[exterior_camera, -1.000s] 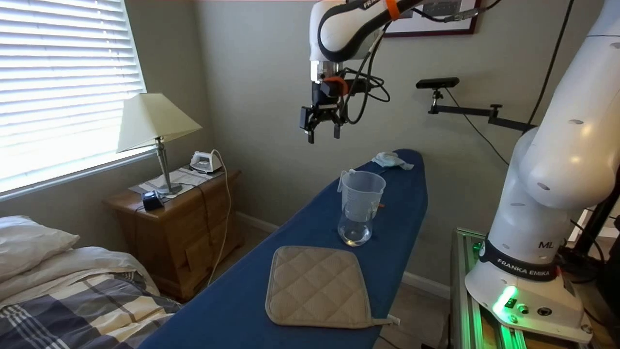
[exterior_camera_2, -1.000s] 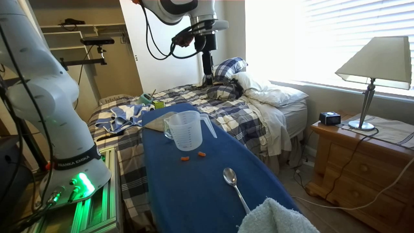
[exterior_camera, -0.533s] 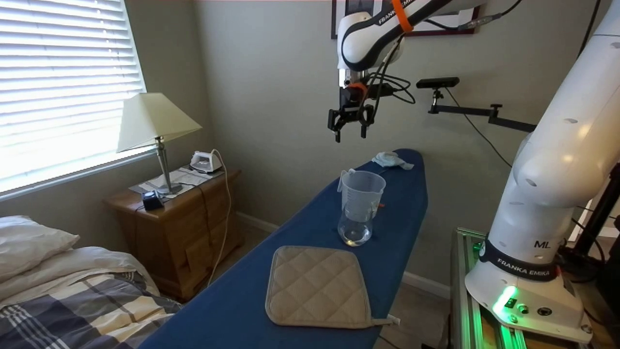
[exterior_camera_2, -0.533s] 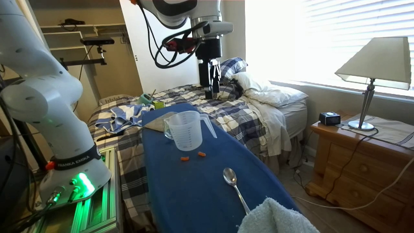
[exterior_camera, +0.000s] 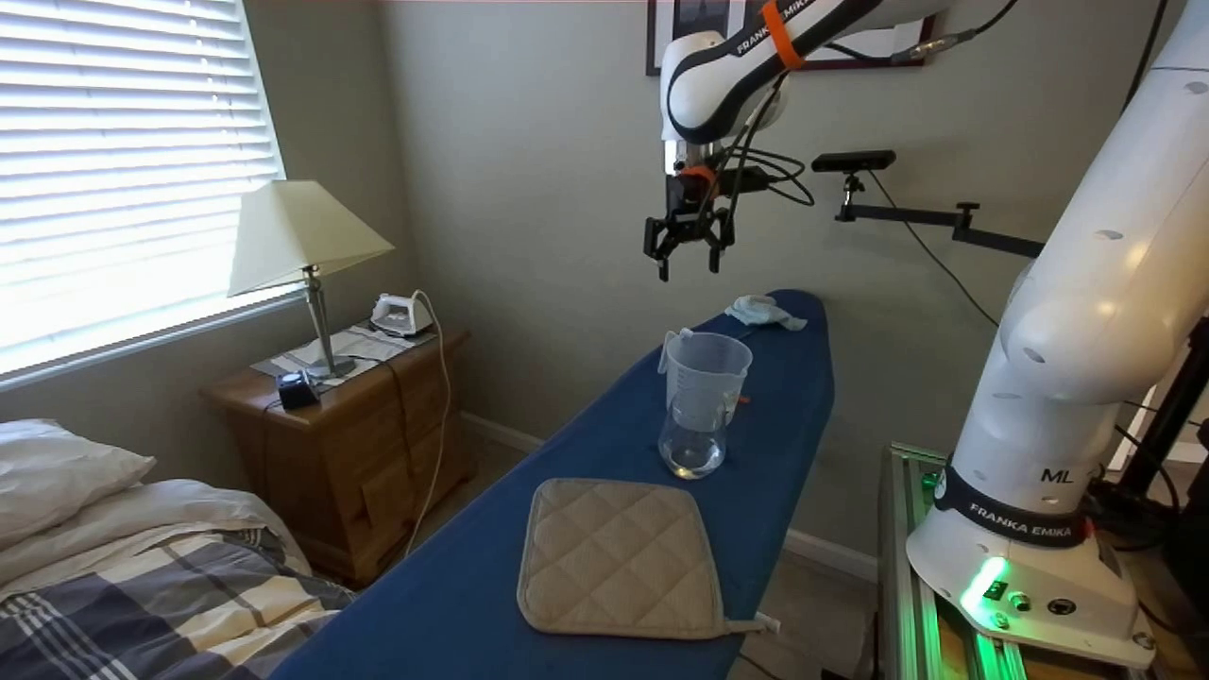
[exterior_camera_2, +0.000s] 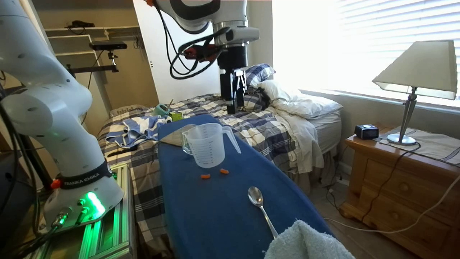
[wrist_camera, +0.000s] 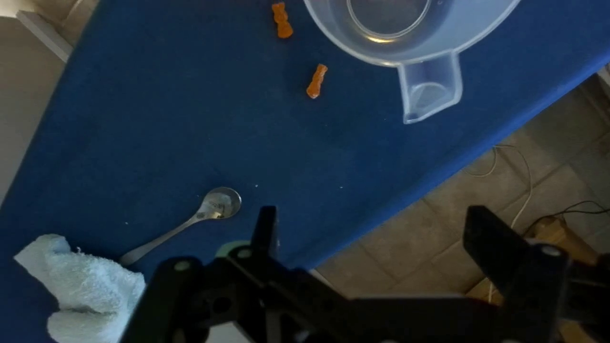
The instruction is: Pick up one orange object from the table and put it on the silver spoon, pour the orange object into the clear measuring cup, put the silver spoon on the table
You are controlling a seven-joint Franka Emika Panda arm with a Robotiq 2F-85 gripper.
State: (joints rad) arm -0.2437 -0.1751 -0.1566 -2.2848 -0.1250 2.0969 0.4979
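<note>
My gripper [exterior_camera: 689,270] is open and empty, high above the table [exterior_camera_2: 212,216]; it also shows in an exterior view [exterior_camera_2: 235,108]. In the wrist view the open jaws [wrist_camera: 371,209] span the table's edge and the floor. Two small orange objects [exterior_camera_2: 205,176] [exterior_camera_2: 224,171] lie apart on the blue cover near the clear measuring cup [exterior_camera_2: 207,147]; the wrist view shows them too [wrist_camera: 282,20] [wrist_camera: 317,81]. The cup stands upright, its handle visible. The silver spoon [exterior_camera_2: 255,196] lies bowl up, its handle end hidden at a pale towel; its bowl [wrist_camera: 221,202] is left of the jaws.
The pale towel [exterior_camera_2: 309,242] lies at the table's end. A clear glass vessel [exterior_camera: 692,449] stands beside the cup. A beige quilted pad [exterior_camera: 619,557] lies at the other end. A nightstand [exterior_camera_2: 402,187] with a lamp [exterior_camera_2: 417,68] and the bed [exterior_camera_2: 280,151] are near the table.
My gripper has moved along the table toward the towel end and come slightly lower, mostly in the first half second. It stays open. The cup, orange objects and spoon have not moved.
</note>
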